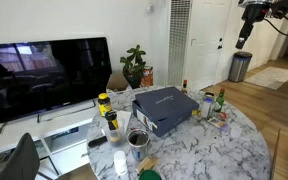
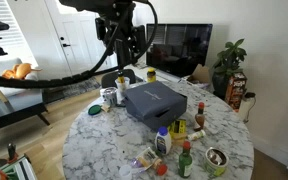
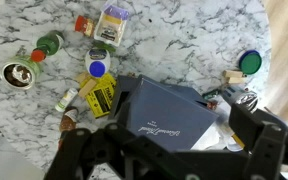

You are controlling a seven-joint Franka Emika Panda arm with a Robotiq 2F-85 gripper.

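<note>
Navy box [image 3: 164,115]: flat, rectangular, matte lid with faint pale script. Lying mid-table [image 3: 184,40], ringed by small bottles [image 3: 46,45]. Round top of white marble, grey-veined, glossy. Behind, black TV [image 1: 44,75], potted plant [image 1: 134,65], white doors [image 2: 69,40]. Gripper [image 2: 124,58] hanging high above box, fingers spread wide, empty.

arm [image 2: 89,6]: white and black, chunky joints | gripper [image 2: 121,50]: black, boxy body, two thick dark fingers [image 3: 262,140] | cable [image 2: 74,72]: thick black hose, loops alongside | markings: unreadable
</note>
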